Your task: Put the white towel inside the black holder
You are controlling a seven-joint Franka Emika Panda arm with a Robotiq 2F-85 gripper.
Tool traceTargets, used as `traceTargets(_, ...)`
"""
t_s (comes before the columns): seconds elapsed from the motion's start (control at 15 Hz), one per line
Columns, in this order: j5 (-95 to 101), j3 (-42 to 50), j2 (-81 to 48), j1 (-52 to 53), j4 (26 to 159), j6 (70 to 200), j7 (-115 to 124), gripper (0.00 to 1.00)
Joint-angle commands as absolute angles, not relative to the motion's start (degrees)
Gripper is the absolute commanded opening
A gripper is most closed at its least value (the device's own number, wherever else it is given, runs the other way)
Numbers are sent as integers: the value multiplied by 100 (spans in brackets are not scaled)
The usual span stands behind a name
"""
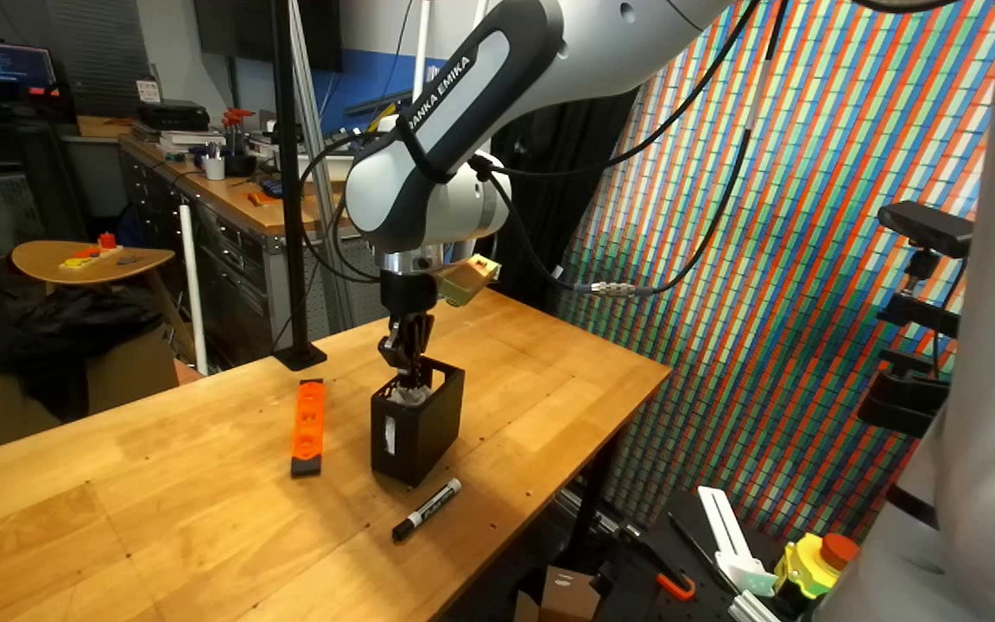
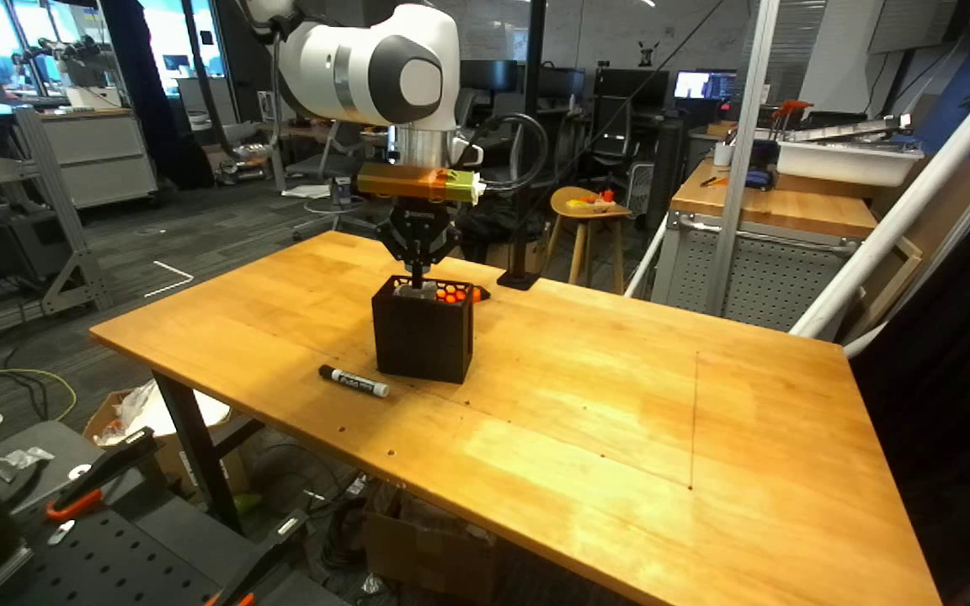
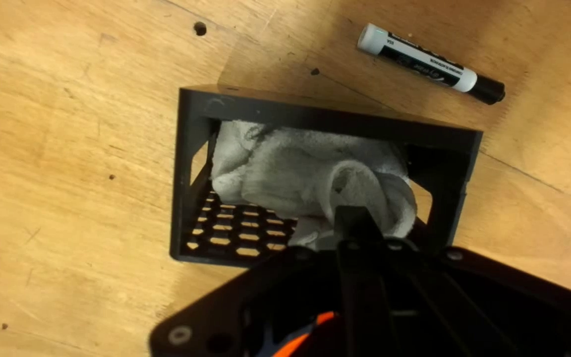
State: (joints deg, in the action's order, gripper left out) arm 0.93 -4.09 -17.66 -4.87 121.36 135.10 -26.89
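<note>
Across your honey-coloured wooden bench (image 1: 161, 484), left to right in an exterior view, you see a flat orange bar (image 1: 308, 416) with black ends. Next, your black two-fingered claw (image 3: 358, 218) points down into the mouth of the upright black box-shaped holder (image 1: 425, 428) with its hexagon-perforated wall. The claw's fingers are pressed together; whether they pinch any of the soft off-white towel (image 3: 285, 173), bunched inside the holder beneath them, you cannot tell. Just beside the holder lies a white-and-black cylindrical marker (image 1: 427, 510).
</note>
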Motion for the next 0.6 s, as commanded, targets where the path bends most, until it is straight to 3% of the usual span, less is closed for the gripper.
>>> traceTargets(0.0, 138, -356, -1691, -440, 12171, 13537, -2601, 0)
traceTargets(0.53, 15, -445, -2073, -433, 12197, 13658, -2609, 0)
